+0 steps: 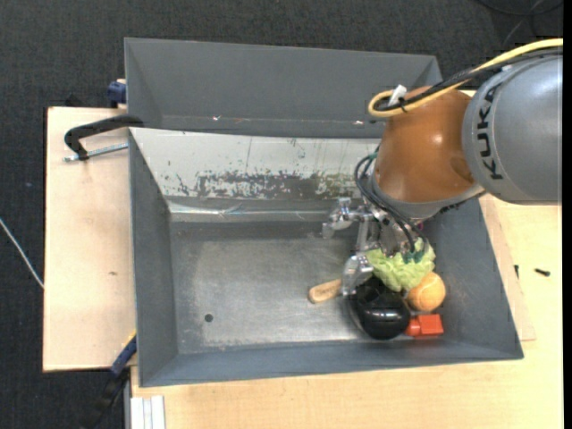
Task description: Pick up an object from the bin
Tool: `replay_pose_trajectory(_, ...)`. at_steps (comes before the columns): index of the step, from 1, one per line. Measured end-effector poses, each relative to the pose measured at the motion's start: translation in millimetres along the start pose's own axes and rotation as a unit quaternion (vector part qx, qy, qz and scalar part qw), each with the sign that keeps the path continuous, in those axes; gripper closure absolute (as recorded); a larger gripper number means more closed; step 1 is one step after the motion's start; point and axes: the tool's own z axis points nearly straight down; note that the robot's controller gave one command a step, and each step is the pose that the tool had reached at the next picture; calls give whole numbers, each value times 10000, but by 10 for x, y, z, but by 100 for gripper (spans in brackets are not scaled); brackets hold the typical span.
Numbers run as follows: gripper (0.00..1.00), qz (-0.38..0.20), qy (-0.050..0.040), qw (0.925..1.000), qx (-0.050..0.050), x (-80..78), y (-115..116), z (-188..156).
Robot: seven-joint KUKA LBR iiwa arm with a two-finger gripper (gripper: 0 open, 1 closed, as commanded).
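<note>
Orange wrist cover hangs above the gripper, its fingers spread; whether they hold anything cannot be told. Touching the nearer fingertip lies a green fuzzy toy; just beside are a tan wooden piece and a black rounded object.

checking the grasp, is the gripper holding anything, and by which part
Cannot be told. The gripper sits low in the near right corner of the bin, beside a green leafy thing and a black round thing.

the one camera looks down on the grey bin from above, tilted so its far wall shows broad and its near wall thin. all four corners fit in view; the arm enters over the right edge.
</note>
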Motion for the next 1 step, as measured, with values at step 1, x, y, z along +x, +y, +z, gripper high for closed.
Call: replay_pose_trajectory(1,0,-979,-12,9952,-23,291,-491,-73)
